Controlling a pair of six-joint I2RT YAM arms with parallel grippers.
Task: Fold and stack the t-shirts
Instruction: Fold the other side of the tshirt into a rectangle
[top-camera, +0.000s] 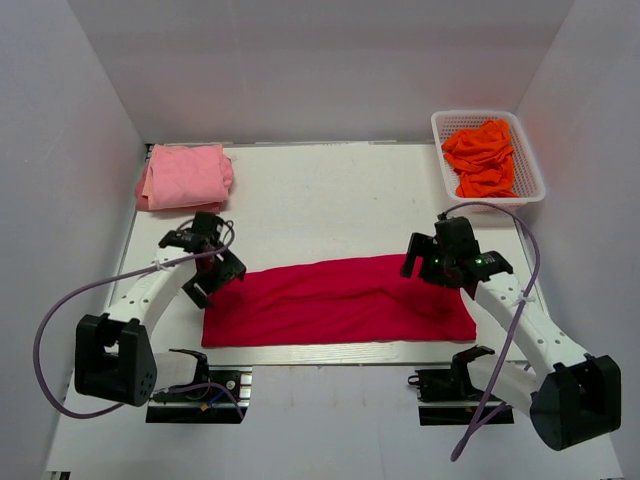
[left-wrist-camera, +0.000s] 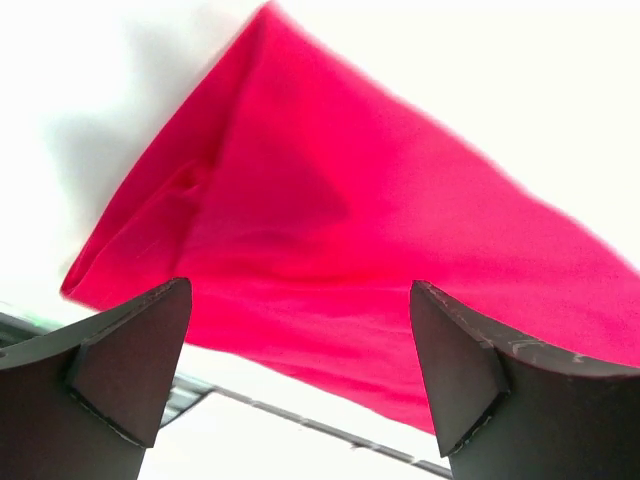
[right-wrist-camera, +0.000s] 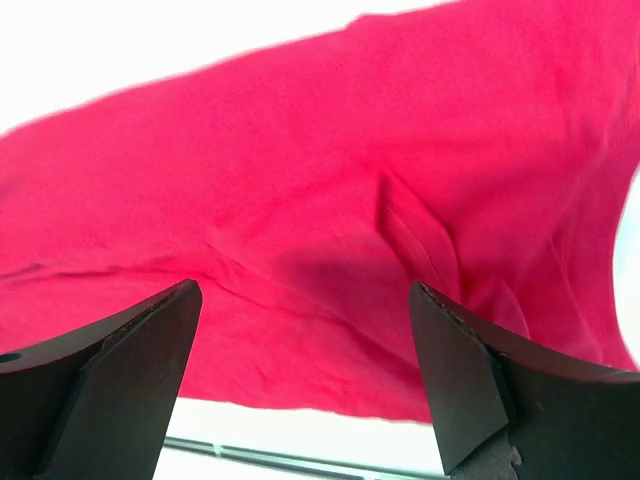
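A crimson-red t-shirt (top-camera: 340, 300) lies folded into a long band across the near part of the table; it also fills the left wrist view (left-wrist-camera: 340, 230) and the right wrist view (right-wrist-camera: 330, 200). My left gripper (top-camera: 205, 268) hovers open just over the band's left end, holding nothing. Above the right end my right gripper (top-camera: 432, 268) is open too, its jaws wide apart over the cloth (right-wrist-camera: 300, 330). A folded light pink t-shirt (top-camera: 185, 177) rests at the far left. Orange t-shirts (top-camera: 482, 157) lie crumpled in a basket.
The white mesh basket (top-camera: 531, 165) stands at the far right corner. White walls close in the table on three sides. The table's near edge (top-camera: 340, 349) runs just below the red band. Purple cables loop beside both arm bases.
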